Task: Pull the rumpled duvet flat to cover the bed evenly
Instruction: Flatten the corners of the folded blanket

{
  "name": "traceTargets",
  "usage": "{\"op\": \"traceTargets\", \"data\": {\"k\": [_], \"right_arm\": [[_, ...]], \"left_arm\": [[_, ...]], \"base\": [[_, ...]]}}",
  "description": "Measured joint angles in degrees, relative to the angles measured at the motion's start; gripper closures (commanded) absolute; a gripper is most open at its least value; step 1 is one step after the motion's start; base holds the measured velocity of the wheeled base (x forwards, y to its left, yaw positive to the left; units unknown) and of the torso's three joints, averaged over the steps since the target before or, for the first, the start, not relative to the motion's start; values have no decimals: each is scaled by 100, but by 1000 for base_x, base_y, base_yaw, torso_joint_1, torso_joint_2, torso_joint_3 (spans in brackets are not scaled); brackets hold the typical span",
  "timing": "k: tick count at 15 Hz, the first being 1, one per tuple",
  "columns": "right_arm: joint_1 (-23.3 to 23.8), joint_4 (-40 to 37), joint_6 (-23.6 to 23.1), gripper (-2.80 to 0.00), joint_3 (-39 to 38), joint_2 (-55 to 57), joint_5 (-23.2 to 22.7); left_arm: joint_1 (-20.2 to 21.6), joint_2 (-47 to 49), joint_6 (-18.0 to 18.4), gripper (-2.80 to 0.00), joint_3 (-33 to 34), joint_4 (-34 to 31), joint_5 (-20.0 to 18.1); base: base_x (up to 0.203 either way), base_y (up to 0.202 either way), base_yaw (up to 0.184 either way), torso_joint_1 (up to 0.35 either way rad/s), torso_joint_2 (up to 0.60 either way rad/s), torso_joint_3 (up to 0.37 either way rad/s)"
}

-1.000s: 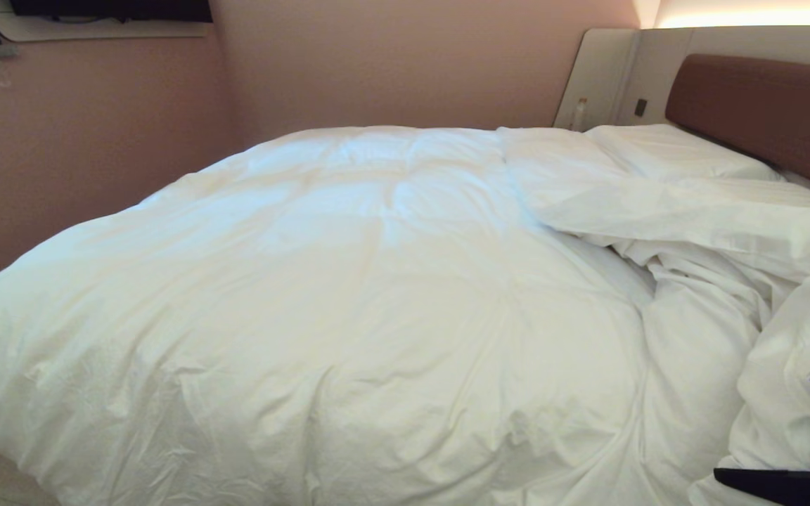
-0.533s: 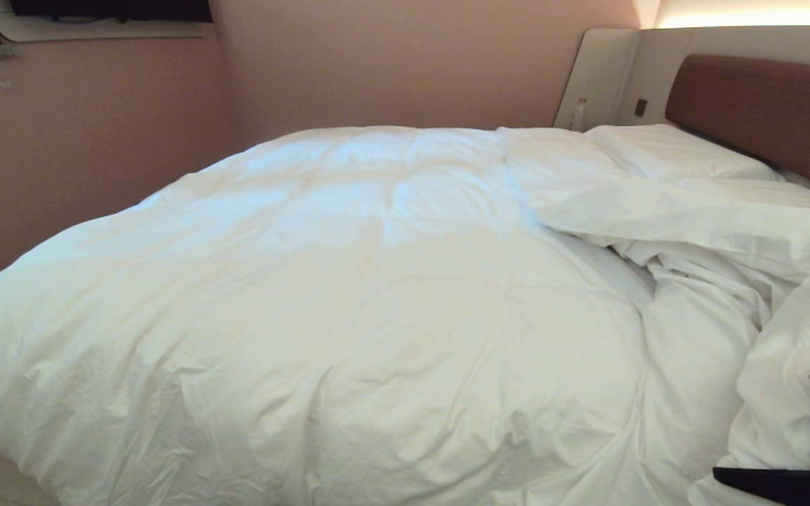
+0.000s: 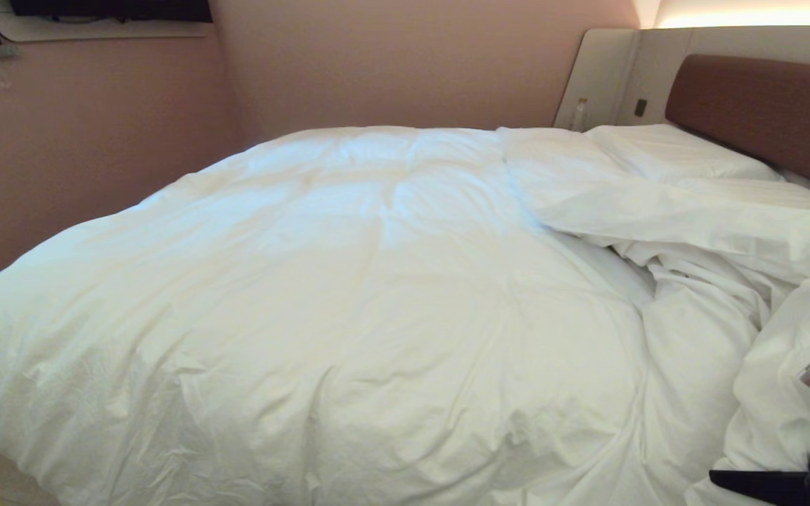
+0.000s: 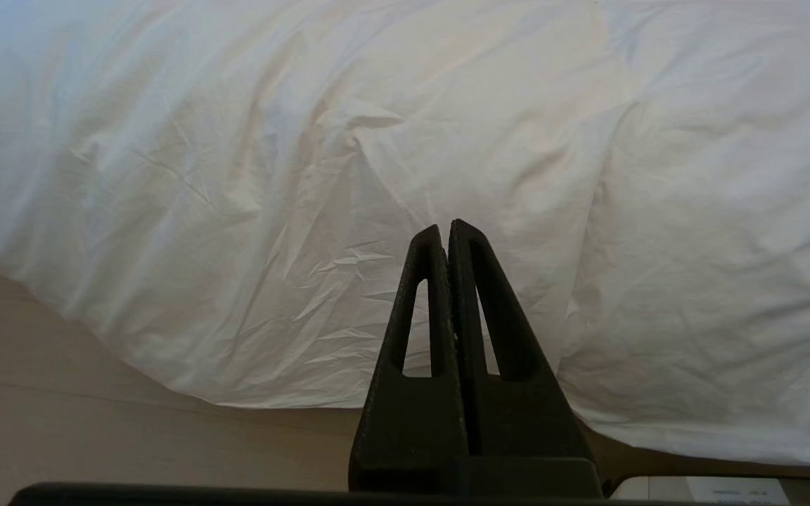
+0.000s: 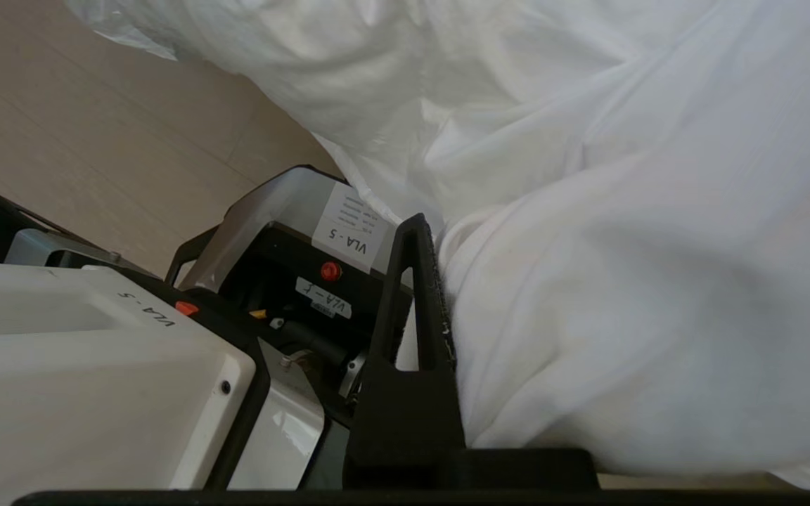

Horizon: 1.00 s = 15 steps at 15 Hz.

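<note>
We see the right gripper [image 5: 440, 281] pinched tight on a bunched fold of the thick white puffy cotton duvet [image 3: 349, 302]: one black finger [image 5: 415, 295] shows in the right wrist view, cloth pressed flat against its inner face and spilling over the other side so the second finger is hidden. In the head view that arm sits at the lower right corner, its black parts [image 3: 778, 481] poking out from under a lifted heap of duvet. Just beside the finger in the wrist view we see the robot's white and black base [image 5: 166, 351] with a paper label [image 5: 352, 235], and beige wood-look floor [image 5: 95, 126] beyond it.

The left gripper [image 4: 447, 235] has its two black fingers pressed together with nothing between them. It hangs near the duvet's draped near edge, apart from the cloth as far as we can tell, with floor below that edge.

Outward: the duvet lies fairly smooth over the left and middle of the wide low bed [image 3: 763, 112], draping over its near and left sides. On the right it is rumpled, with a deep crease and a folded-back flap near the oblong white pillow [image 3: 665, 151] at the brown padded headboard. Pink walls [image 3: 391, 63] behind.
</note>
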State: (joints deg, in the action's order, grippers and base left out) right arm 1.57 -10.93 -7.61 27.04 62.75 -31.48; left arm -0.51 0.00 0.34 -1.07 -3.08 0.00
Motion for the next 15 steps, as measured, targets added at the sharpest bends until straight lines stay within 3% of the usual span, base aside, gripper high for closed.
{"op": "traceTargets", "data": {"k": [3,6,11,15], "right_arm": [[-42,5,-26,0,-39,58,102],[-369,-6,-30,0,-61,73,182],[-1588,88,205,0,57,276,671],[-2642,569,773,0,129,977,1502]], "left_arm": [[-1,0,1,0,0,1,0],[-1,0,-1,0,2,2,0],[-1,0,7,0,2,2,0],[-1,0,10,0,2,2,0]], "base": [[0,0,0,0,0,0],[0,0,0,0,0,0],[0,0,0,0,0,0],[0,0,0,0,0,0]]}}
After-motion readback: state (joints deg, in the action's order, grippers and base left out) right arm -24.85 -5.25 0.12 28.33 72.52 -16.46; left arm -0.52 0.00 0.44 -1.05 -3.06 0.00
